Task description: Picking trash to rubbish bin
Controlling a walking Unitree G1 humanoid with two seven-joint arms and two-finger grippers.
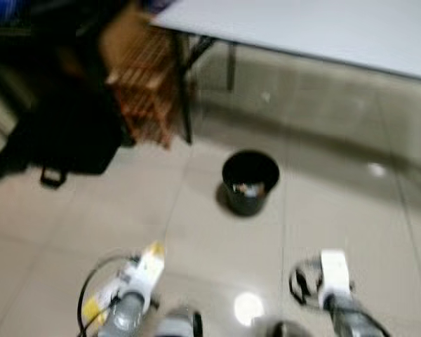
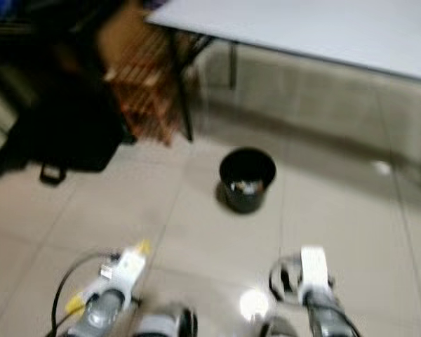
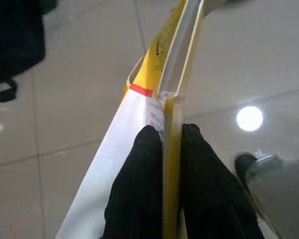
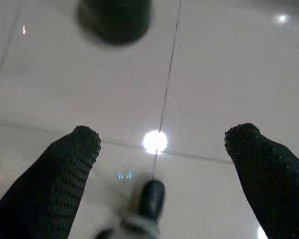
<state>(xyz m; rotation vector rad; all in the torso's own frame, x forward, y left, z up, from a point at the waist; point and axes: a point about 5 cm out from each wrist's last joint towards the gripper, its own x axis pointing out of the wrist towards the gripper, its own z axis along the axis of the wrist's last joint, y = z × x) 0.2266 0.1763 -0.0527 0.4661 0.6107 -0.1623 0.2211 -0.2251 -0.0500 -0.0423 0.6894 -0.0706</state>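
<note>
Yellow-and-white flat carton [image 3: 159, 114] pinched in my left tool [image 3: 172, 132]; right tool [image 4: 162, 137] spread wide, holding nothing; black rubbish bin [image 1: 250, 181] ahead on tiled floor [image 1: 196, 232], trash inside.

A black rubbish bin [image 1: 250, 181] on glossy beige tiles [image 1: 196, 232] — the carton [image 3: 154, 99] yellow and white, red-striped.

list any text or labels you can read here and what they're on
Nothing can be read for certain.
Yellow and white carton, held between the left gripper fingers: dark print near its yellow end and small grey print on the white face, both too blurred to read.
Black rubbish bin, grey table and black bag: no text visible in the blurred head views.
Right gripper: open, no markings.
</note>
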